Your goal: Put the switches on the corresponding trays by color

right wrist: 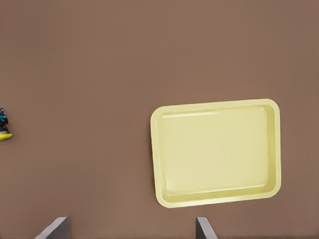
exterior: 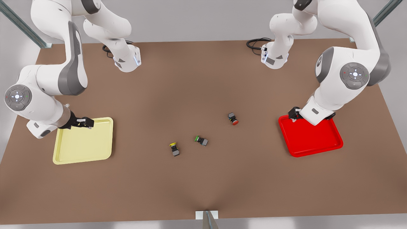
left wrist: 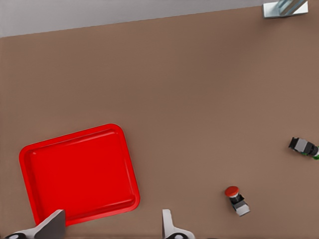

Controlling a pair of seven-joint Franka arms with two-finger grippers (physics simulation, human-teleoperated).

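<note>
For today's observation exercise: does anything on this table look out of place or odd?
One thing: a green-capped switch lies on its side between the yellow switch and red switch, yet only a yellow tray and a red tray exist, so it matches neither.

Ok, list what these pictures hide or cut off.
Left gripper, above red tray: front view, its wrist hides the jaws.
Right gripper, above yellow tray: front view, jaws too small.
Yellow switch: right wrist view, edge cuts it.
Green switch: left wrist view, edge cuts its cap.
</note>
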